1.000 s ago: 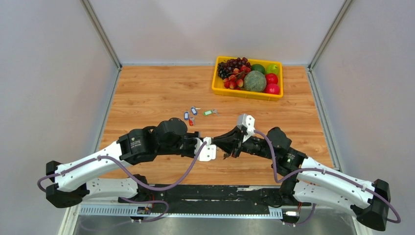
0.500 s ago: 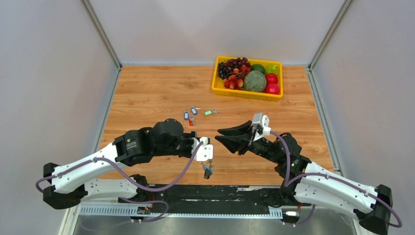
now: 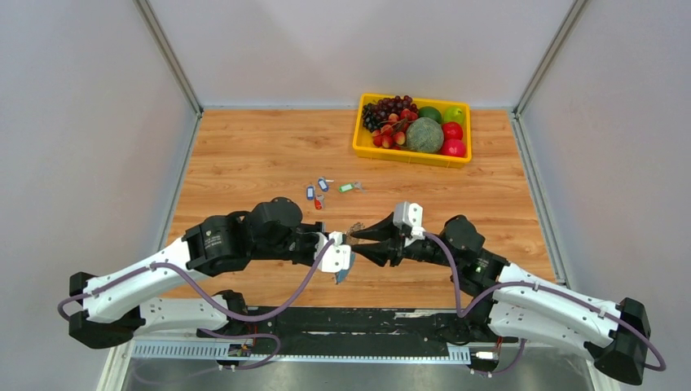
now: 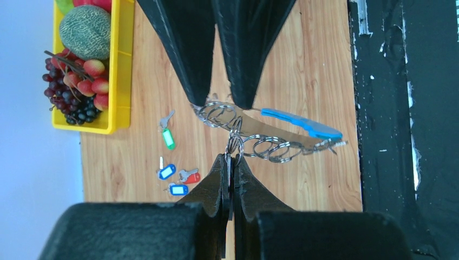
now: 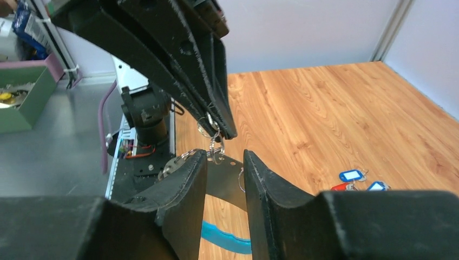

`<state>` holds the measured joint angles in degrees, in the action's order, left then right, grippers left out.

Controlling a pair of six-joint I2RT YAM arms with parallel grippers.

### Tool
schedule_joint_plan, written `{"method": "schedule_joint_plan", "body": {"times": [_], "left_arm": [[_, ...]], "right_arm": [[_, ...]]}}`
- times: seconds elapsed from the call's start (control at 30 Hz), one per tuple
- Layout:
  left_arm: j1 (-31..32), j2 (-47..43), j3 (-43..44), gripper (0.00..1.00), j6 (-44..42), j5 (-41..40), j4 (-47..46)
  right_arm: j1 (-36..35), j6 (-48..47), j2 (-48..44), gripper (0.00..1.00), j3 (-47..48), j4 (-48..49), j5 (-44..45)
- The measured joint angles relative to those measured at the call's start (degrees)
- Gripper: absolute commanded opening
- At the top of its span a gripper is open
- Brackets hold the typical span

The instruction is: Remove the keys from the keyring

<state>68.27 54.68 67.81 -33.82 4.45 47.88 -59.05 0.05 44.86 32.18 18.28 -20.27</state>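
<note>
The keyring (image 4: 281, 143) is a grey loop strung with small wire rings, with a light-blue section (image 4: 303, 122), and hangs above the table's near edge. My left gripper (image 4: 233, 157) is shut on small metal rings linked to the keyring. My right gripper (image 5: 224, 157) is open, and its fingers (image 4: 189, 54) straddle the keyring's grey band (image 5: 224, 181) without closing on it. In the top view both grippers meet near the keyring (image 3: 341, 274). Loose keys lie on the wood: one green-tagged (image 3: 347, 187), two blue-tagged (image 3: 310, 193), one red-tagged (image 3: 319, 203).
A yellow tray (image 3: 410, 159) of fruit, with a melon (image 3: 424, 134), grapes and apples, stands at the back right. The black base plate (image 4: 406, 135) runs along the near edge under the grippers. Grey walls enclose the table on three sides.
Half a second ago my right gripper was drawn back to the right, with the keyring dangling from the left gripper. It has since moved left, and its open fingers now straddle the keyring.
</note>
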Motion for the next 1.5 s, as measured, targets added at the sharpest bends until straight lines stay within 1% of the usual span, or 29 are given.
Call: {"method": "schedule_joint_plan", "body": {"times": [0.17, 0.47, 0.53, 0.67, 0.9, 1.1, 1.33, 1.5], "left_arm": [[0.0, 0.76, 0.52, 0.0, -0.17, 0.26, 0.33], [0.0, 1.09, 0.98, 0.0, -0.52, 0.66, 1.07], [0.0, 1.09, 1.25, 0.0, -0.66, 0.63, 1.11], [0.0, 1.09, 1.38, 0.0, -0.94, 0.63, 1.11], [0.0, 1.07, 1.36, 0.0, -1.07, 0.57, 0.92], [0.0, 0.37, 0.37, 0.0, -1.05, 1.05, -1.79], [0.28, 0.28, -1.33, 0.0, -0.9, 1.73, -5.49], [0.33, 0.37, -2.95, 0.0, -0.48, 3.02, -7.39]], "right_arm": [[-0.68, -2.34, 1.88, 0.36, 1.25, -1.11, -2.49], [-2.03, -4.55, 5.05, 0.3, 2.86, -1.86, -3.89], [-2.16, -4.79, 5.55, 0.24, 3.13, -1.97, -3.87], [-2.34, -5.6, 5.7, 0.0, 3.15, -2.21, -3.61], [-2.4, -5.66, 5.03, 0.0, 3.15, -2.38, -1.57], [-2.45, -3.34, 2.56, 0.0, 3.04, -2.58, 0.09], [-2.45, 0.0, -1.92, 0.0, 0.83, -0.44, 2.29], [-2.45, 2.47, -3.56, 0.0, -1.27, 3.08, 2.8]]}}
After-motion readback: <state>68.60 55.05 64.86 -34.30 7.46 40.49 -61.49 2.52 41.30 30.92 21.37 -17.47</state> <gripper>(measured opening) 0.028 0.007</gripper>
